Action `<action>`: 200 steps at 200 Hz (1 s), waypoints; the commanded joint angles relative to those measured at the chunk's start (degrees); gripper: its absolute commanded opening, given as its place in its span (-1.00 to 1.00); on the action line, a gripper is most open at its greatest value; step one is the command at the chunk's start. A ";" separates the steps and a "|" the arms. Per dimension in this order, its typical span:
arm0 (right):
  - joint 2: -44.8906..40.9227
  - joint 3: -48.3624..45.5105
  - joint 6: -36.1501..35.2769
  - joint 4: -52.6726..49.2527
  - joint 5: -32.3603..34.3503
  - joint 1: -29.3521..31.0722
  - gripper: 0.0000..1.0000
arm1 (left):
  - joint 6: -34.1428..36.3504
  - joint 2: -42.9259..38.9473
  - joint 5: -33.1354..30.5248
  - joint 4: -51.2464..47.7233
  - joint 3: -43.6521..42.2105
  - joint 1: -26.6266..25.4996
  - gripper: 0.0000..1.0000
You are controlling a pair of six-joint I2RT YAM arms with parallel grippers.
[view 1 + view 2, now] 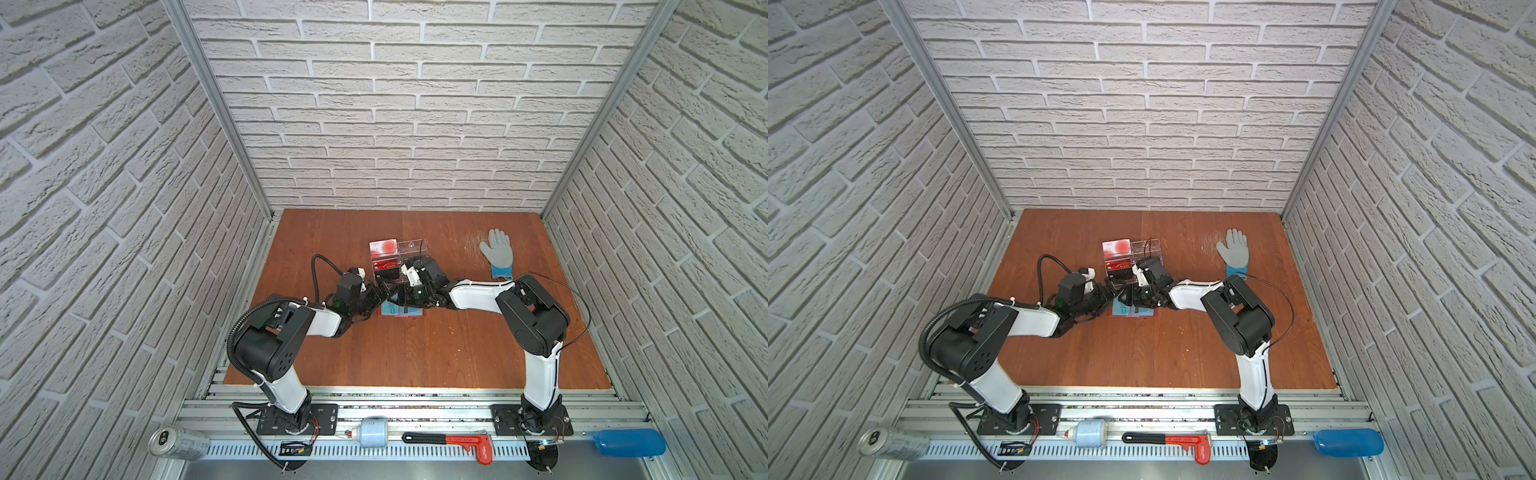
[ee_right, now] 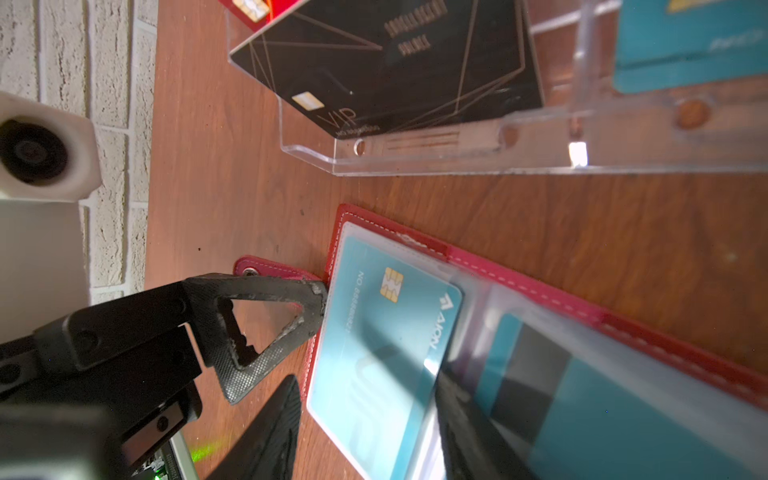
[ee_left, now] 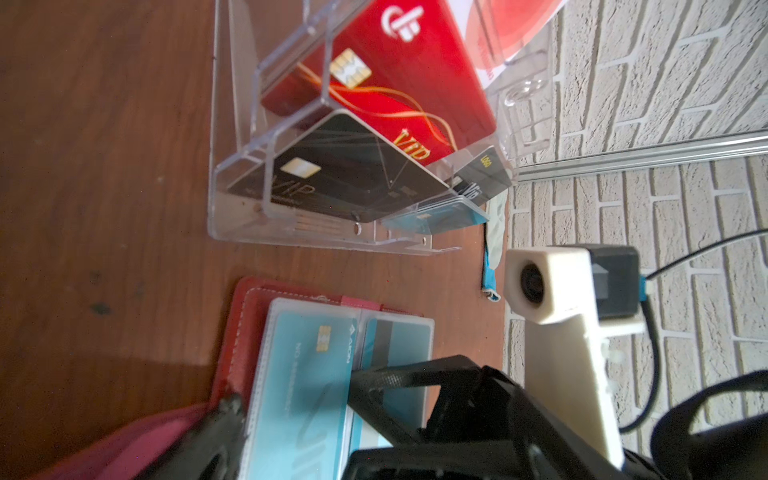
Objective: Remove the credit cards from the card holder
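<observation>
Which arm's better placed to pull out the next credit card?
Likely right: the right gripper straddles the teal chip card in the open card holder; the left gripper just touches the holder's edge beside the snap tab.

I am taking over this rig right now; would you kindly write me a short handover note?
Left gripper: jaws wide open, one fingertip against the card holder near its snap tab.
Right gripper: jaws apart over the chip card; unclear whether they grip it.
Card holder: lying open on the table, in front of the clear stand.
Credit cards: both visible ones sit in their clear sleeves.
Done: holder open. Left: pull the cards out.
</observation>
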 commanded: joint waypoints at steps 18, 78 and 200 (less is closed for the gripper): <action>1.94 -3.45 2.29 3.56 -1.46 0.37 0.08 | -1.11 2.20 1.73 2.12 -0.82 -1.44 0.94; 1.40 -8.50 7.23 17.20 -4.83 0.15 0.02 | -2.90 3.82 1.82 5.96 -3.00 -1.52 0.91; 4.45 -16.93 17.43 45.63 -7.84 -0.05 -0.31 | -4.40 5.55 1.94 9.90 -4.54 -1.51 0.89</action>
